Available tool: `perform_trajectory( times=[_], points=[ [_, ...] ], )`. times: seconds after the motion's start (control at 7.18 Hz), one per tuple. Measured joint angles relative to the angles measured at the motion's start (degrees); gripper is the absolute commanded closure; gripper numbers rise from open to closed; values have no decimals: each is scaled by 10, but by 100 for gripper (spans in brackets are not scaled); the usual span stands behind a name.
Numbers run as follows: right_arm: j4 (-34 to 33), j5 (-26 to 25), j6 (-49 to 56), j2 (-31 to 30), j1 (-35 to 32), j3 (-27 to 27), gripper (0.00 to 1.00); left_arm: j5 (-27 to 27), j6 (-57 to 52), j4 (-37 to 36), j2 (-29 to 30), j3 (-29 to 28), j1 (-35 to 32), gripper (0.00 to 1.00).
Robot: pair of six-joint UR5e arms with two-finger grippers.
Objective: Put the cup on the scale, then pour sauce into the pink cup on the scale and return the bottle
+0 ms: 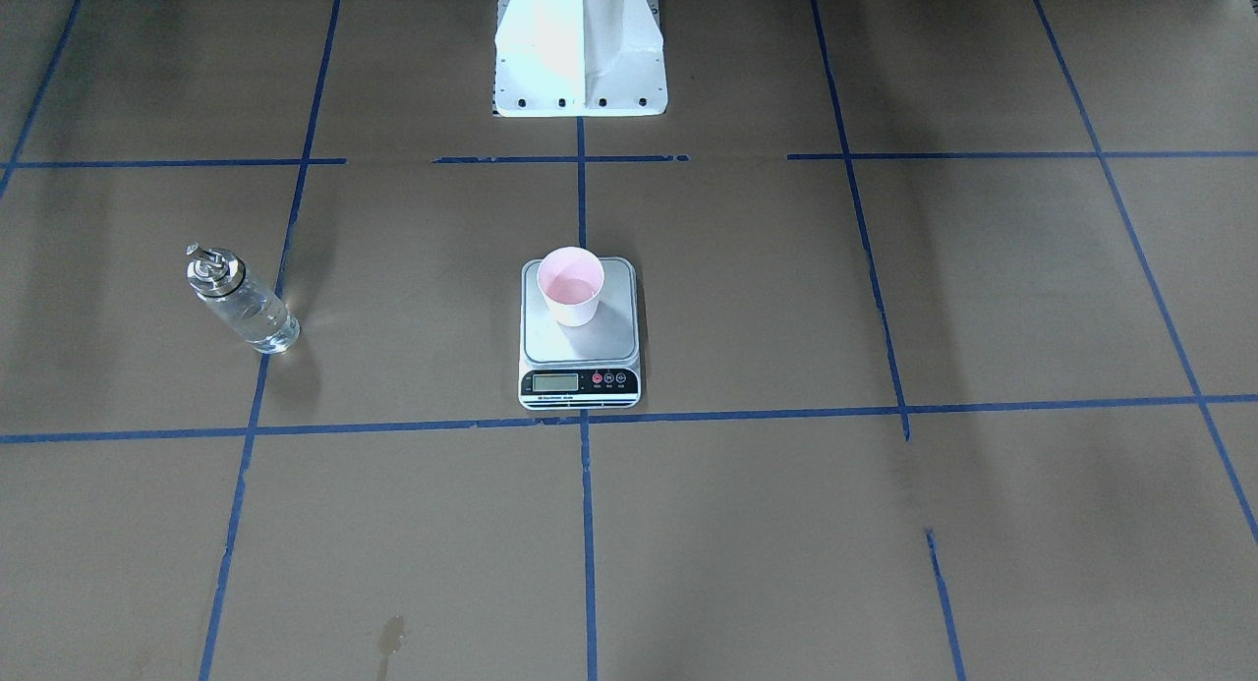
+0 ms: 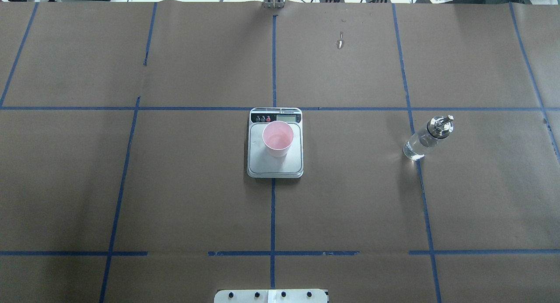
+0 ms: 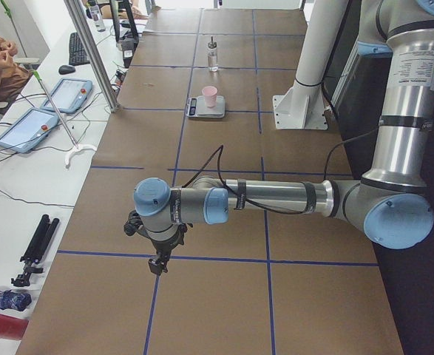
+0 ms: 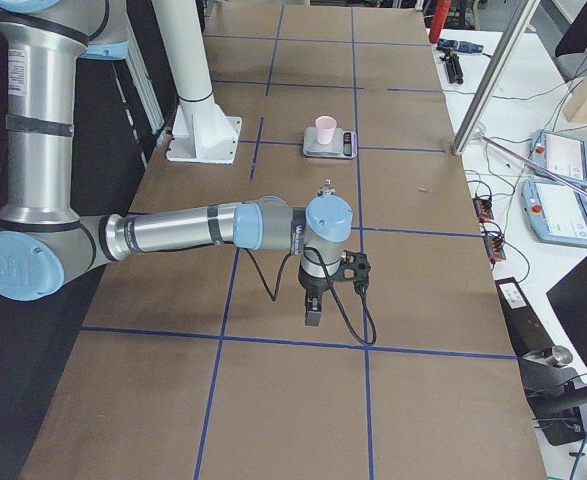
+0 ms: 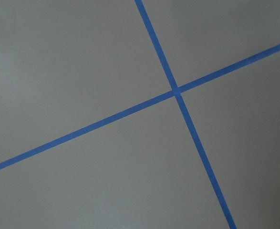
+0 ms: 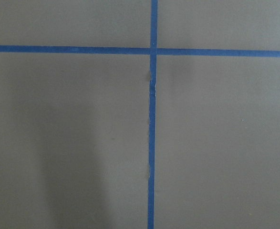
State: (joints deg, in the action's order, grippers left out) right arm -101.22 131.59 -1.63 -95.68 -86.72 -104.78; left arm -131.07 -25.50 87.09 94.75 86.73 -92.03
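The pale pink cup (image 2: 277,139) stands upright on the silver-grey scale (image 2: 275,163) at the table's middle; it also shows in the front view (image 1: 571,286). The clear glass bottle (image 2: 427,137) with its metal spout stands on the paper to the robot's right, apart from the scale, with clear sauce inside. Both arms are far from these things. My left gripper (image 3: 157,265) shows only in the left side view and my right gripper (image 4: 313,318) only in the right side view, both pointing down over bare paper. I cannot tell if they are open or shut.
Brown paper with blue tape lines (image 2: 273,207) covers the table. The white robot base (image 1: 580,52) stands behind the scale. A small stain (image 1: 392,637) marks the paper near the operators' edge. Tablets (image 3: 65,95) lie on a side bench.
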Motion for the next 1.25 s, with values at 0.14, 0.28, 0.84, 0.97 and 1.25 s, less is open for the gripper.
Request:
perform_trajectory(
  times=[0.14,0.28,0.84,0.97,1.25],
  points=[
    [0,19,-1,5,0,11,0,0,0,0,0,0,0,0],
    [1,40,-1,7,0,15,0,0,1,0,0,0,0,0],
    [44,68,-2,10,0,23,0,0,0,1,0,-3,0,0],
    [47,70,-3,12,-1,23,0,0,0,3,0,-5,0,0],
    [50,72,-16,21,-2,23,0,-1,1,29,0,-21,0,0]
  ],
)
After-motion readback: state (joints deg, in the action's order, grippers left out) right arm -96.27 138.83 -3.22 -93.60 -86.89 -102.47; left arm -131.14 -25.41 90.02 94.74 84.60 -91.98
